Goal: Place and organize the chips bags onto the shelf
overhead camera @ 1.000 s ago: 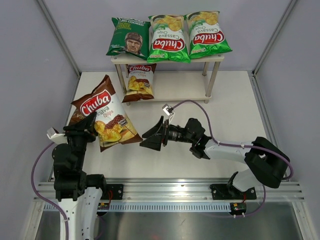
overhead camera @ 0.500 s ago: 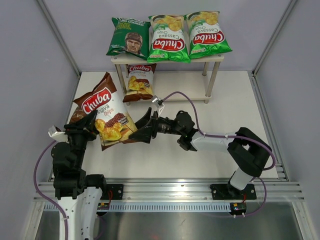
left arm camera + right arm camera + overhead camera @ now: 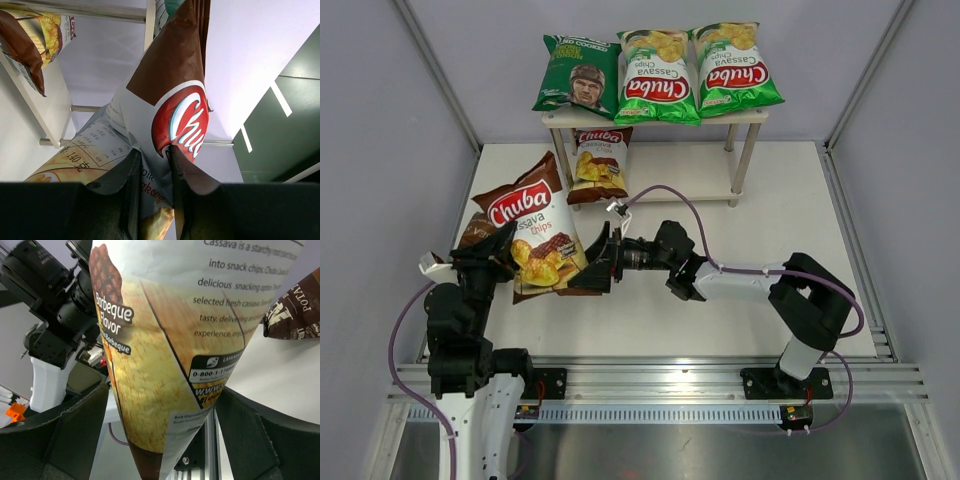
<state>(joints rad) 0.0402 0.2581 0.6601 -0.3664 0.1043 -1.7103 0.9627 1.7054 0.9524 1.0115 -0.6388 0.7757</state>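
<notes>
Pinched tight in the left gripper by its near-left edge: the brown-and-white Chuba bag, lifted and tilted, long axis pointing away toward the shelf. Beneath it at far left, partly hidden: the dark brown Kettle bag. Just right, straddling the held bag's near-right corner, jaws wide apart and not yet closed: the right gripper. Probably a handover, then on to the lower board beside the other brown Chuba bag, minding the left front leg close ahead.
</notes>
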